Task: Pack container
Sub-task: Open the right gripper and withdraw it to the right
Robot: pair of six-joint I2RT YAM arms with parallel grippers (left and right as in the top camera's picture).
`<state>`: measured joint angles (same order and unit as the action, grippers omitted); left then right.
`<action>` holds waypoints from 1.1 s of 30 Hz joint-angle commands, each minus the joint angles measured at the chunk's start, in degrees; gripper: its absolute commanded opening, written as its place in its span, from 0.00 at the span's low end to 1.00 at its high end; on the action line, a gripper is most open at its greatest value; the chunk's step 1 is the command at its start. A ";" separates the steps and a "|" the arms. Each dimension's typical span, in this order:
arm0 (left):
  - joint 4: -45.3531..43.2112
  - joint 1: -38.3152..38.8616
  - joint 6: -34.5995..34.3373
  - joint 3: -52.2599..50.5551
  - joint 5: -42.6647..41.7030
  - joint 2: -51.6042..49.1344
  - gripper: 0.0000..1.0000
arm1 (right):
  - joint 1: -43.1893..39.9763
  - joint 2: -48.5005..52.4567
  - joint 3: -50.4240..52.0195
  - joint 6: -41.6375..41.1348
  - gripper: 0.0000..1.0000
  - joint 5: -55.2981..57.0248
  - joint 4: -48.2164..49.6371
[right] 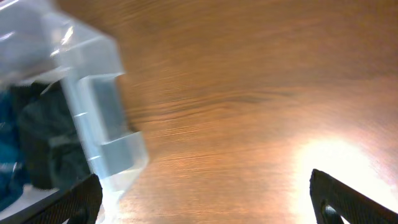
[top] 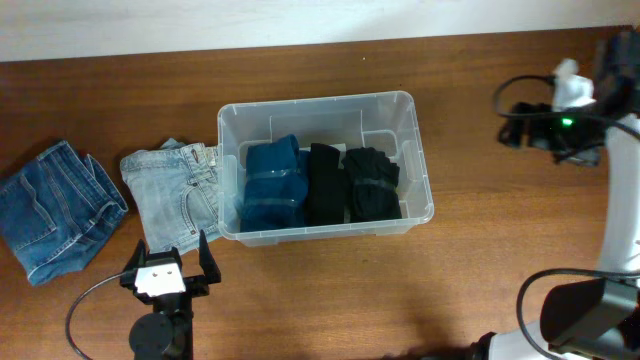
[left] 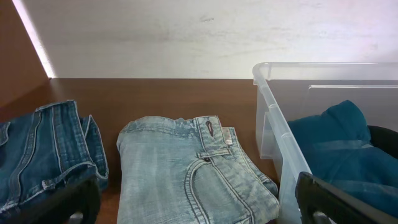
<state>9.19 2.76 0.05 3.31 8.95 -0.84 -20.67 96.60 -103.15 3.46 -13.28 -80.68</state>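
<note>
The clear container (top: pixel 320 103) stands mid-table. It holds a folded teal garment (top: pixel 272 185) and two folded black garments (top: pixel 322 183) side by side. Folded light blue jeans (top: pixel 175 195) lie against its left wall, and folded dark blue jeans (top: pixel 55 210) lie further left. My left gripper (top: pixel 168 262) is open and empty, just in front of the light jeans (left: pixel 186 168); its fingers (left: pixel 199 211) straddle them, with the container wall (left: pixel 273 112) to the right. My right gripper (right: pixel 205 199) is open and empty over bare table, right of the container's end (right: pixel 99 106).
The wooden table (top: pixel 480 270) runs to a white wall (left: pixel 186 37) at the back. The right arm (top: pixel 575 110) with its cables sits at the far right, and its base (top: pixel 585 310) is at the front right.
</note>
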 commanded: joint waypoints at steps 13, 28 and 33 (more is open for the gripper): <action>-0.17 -0.31 0.85 -0.57 -0.20 0.28 0.99 | -9.79 0.11 -0.61 0.39 0.99 0.39 -0.11; -0.17 -0.31 0.85 -0.57 -0.20 0.28 0.99 | -9.79 0.11 -0.61 0.37 0.99 0.39 -0.11; -0.87 -0.31 1.42 -0.59 0.48 0.28 1.00 | -9.79 0.11 -0.61 0.39 0.98 0.39 -0.11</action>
<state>9.19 2.76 0.05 3.31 8.95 -0.84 -30.24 96.68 -103.15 3.49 -12.99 -80.73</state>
